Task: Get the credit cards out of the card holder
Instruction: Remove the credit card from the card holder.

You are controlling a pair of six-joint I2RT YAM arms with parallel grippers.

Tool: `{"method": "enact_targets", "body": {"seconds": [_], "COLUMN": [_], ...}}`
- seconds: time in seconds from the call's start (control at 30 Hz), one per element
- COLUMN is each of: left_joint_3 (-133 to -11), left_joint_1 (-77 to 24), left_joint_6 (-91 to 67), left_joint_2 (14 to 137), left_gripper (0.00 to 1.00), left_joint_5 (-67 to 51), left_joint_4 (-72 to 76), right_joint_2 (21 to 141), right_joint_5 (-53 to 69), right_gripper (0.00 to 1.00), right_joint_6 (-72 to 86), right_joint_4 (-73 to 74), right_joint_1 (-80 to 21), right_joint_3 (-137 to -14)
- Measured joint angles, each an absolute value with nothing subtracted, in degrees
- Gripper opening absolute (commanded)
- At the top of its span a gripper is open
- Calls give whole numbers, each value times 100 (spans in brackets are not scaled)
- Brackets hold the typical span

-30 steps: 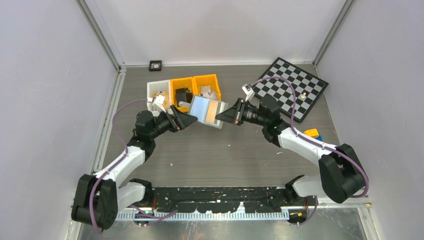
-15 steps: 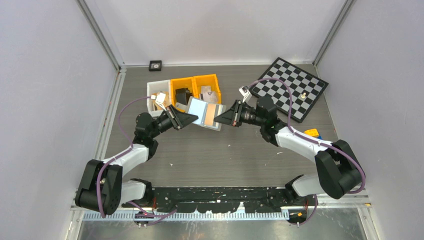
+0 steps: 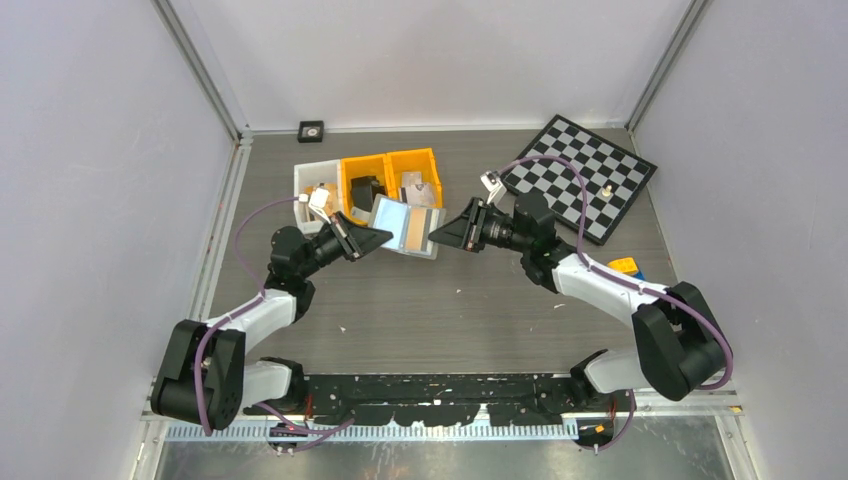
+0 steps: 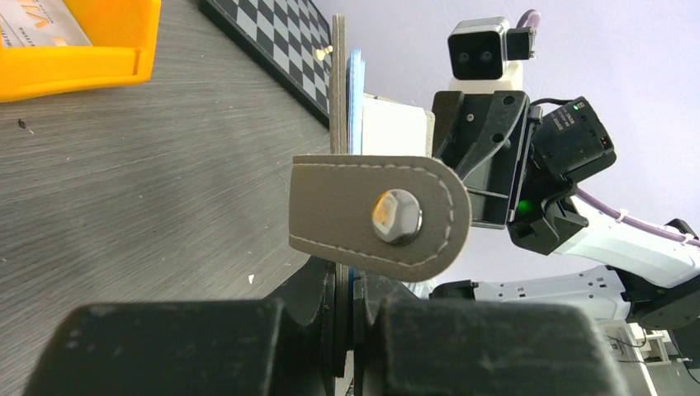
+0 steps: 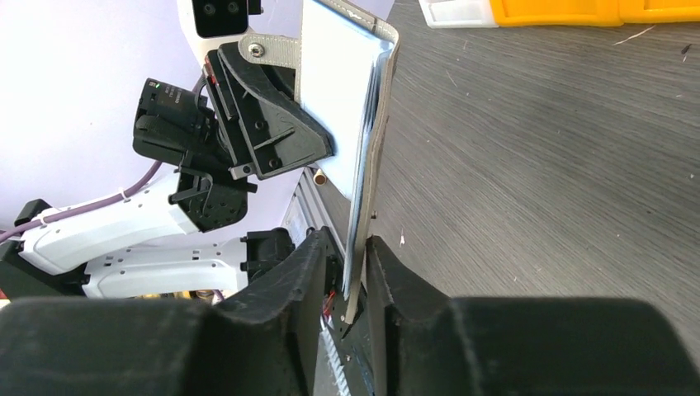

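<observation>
The card holder (image 3: 421, 249) hangs above the table between my two grippers, with a pale blue credit card (image 3: 392, 214) and a tan one (image 3: 418, 229) showing on its upper face. My left gripper (image 3: 376, 238) is shut on its left end; in the left wrist view the fingers (image 4: 314, 297) pinch the holder just below its grey tab (image 4: 330, 216) with a metal snap, and the pale blue card edges (image 4: 357, 99) stick up. My right gripper (image 5: 353, 264) stands slightly open around the holder's (image 5: 378, 132) other end, with a gap beside the cards (image 5: 338, 82).
A white bin (image 3: 302, 178) and two orange bins (image 3: 352, 164) hold small parts just behind the holder. A chessboard (image 3: 585, 175) lies at the back right, a yellow and blue object (image 3: 625, 267) at the right, and a small black square (image 3: 311, 130) by the back wall.
My left gripper has closed on the holder's left end. My right gripper's jaws have loosened from shut to slightly apart. The holder has shifted a little to the left.
</observation>
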State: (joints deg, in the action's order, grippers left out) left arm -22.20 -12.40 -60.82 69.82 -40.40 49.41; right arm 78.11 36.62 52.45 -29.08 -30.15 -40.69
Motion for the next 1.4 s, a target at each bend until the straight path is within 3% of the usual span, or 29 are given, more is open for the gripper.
{"method": "enact_targets", "body": {"seconds": [0.33, 0.63, 0.73, 1.03, 1.4], "left_joint_3": [-2220, -2220, -2220, -2220, -2222], "left_joint_1": [-1236, -1238, -1258, -1271, -1378], "left_joint_6": [-6088, -6178, -6239, -6261, -6246], "left_joint_2": [6984, 7321, 7419, 7426, 7426], "left_gripper": [0, 0, 0, 0, 0], "left_joint_5": [-4021, -4134, -4169, -4189, -4185], "left_joint_4": [4901, 5107, 5124, 5207, 5207], "right_joint_2": [7811, 7811, 7806, 7773, 7773], "right_joint_5": [3651, 3697, 3721, 3730, 3695], "right_gripper": [12, 21, 14, 12, 1], "right_joint_6": [5242, 5266, 5269, 5271, 5227], "right_joint_4": [-2910, -3000, -3061, -3111, -2987], "right_joint_1": [-3015, -3015, -3017, -3022, -3022], "right_joint_3": [-4069, -4047, -4042, -4021, -4021]}}
